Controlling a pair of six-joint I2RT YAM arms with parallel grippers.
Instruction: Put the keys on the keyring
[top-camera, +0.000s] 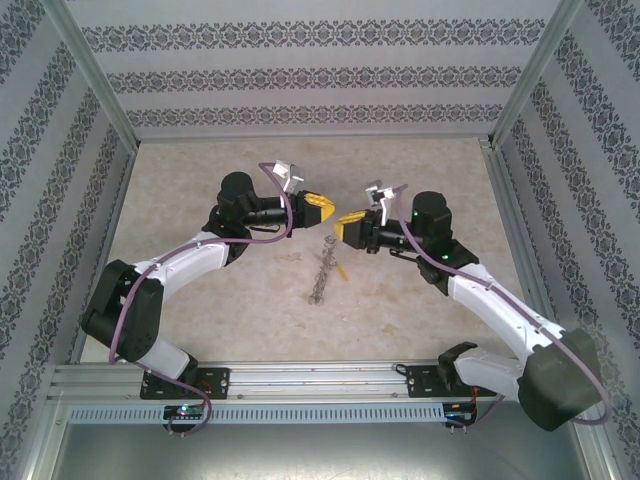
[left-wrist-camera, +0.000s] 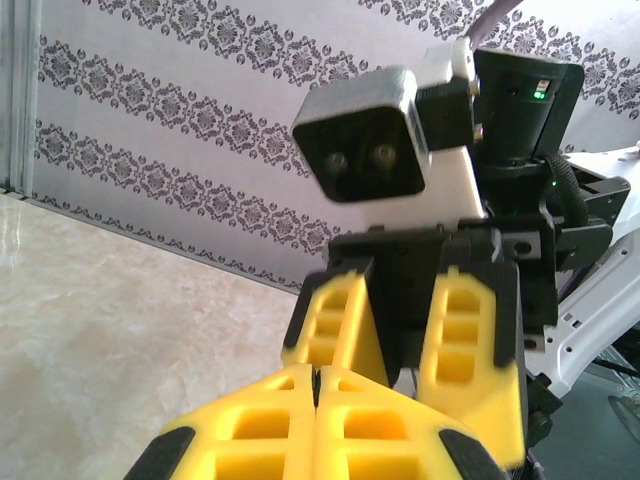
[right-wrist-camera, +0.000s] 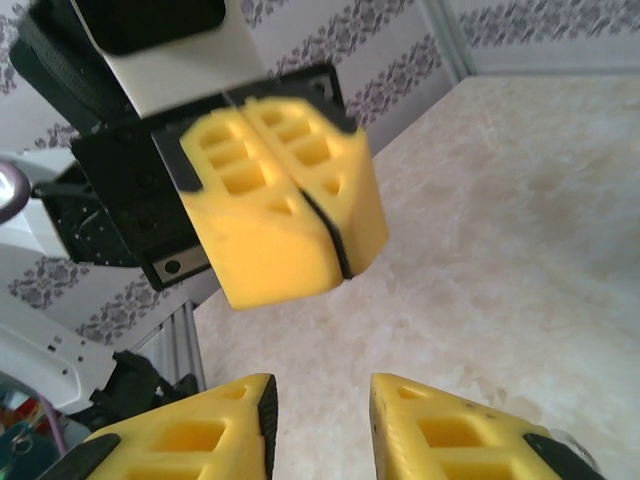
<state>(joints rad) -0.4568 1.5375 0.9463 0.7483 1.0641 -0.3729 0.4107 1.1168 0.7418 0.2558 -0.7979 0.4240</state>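
Yellow left gripper (top-camera: 326, 210): jaws pressed flat together with nothing between them. It hangs just past the far end of the keyring (top-camera: 322, 270), a little to that end's left, raised off the counter (top-camera: 200, 290).
Yellow right gripper (top-camera: 341, 222): jaws a narrow gap apart and empty. It hangs just past the same far end of the keyring, a little to its right, also raised.
Gripper to gripper: they face each other nose to nose above the keyring's far end. From the left wrist I see my closed left gripper (left-wrist-camera: 317, 375) with the right gripper (left-wrist-camera: 400, 345) just beyond it. From the right wrist I see the gap of my right gripper (right-wrist-camera: 320, 400) with the left gripper (right-wrist-camera: 310, 240) shut in front.
Lie of the keyring: flat on the counter, reading as a thin grey streak rather than a round hoop.
Long axis: from the far end under the grippers towards the arm bases, its near end drifting slightly left.
Where the keys (top-camera: 341, 268) are: one orange-yellow head touches or sits just beside the keyring's right edge, about mid-length. I cannot separate any others from the grey.
Nearer arm: the right, by a small margin, I judge.
What the move turns on: keyring and keys lie below and nearer the bases than both grippers, so I must come down and back.
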